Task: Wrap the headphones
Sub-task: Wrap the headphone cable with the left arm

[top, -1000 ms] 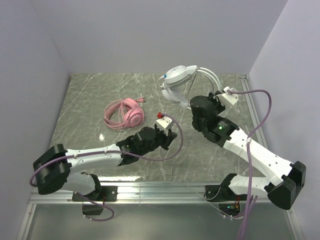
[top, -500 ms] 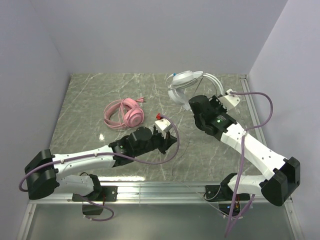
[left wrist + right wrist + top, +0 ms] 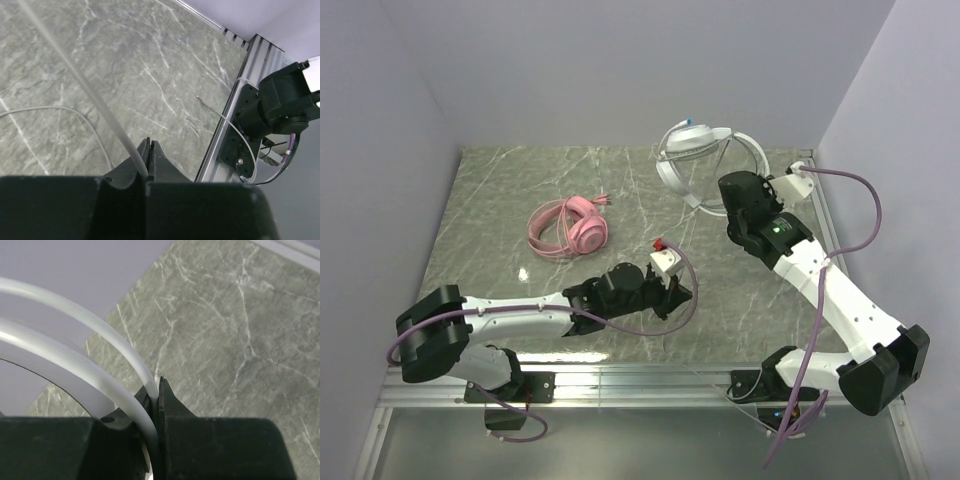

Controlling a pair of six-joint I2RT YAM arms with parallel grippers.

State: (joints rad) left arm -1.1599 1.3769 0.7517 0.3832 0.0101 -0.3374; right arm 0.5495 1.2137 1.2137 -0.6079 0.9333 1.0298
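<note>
The white headphones hang in the air at the back right, earcups up. My right gripper is shut on their white headband, which passes between its jaws in the right wrist view. My left gripper is low over the table's near middle. It is shut on the white cable, which runs taut up and left from its jaws. A slack loop of cable lies on the table, and its end lies near the rail. The pink headphones lie flat at centre left, away from both grippers.
The grey marble table has a metal rail along the near edge and along the right edge. The right arm's base stands by the near rail. Pale walls close the left, back and right sides.
My right gripper has carried the white headphones up and toward the back right. My left gripper has moved right and nearer the front edge with the cable in it.
</note>
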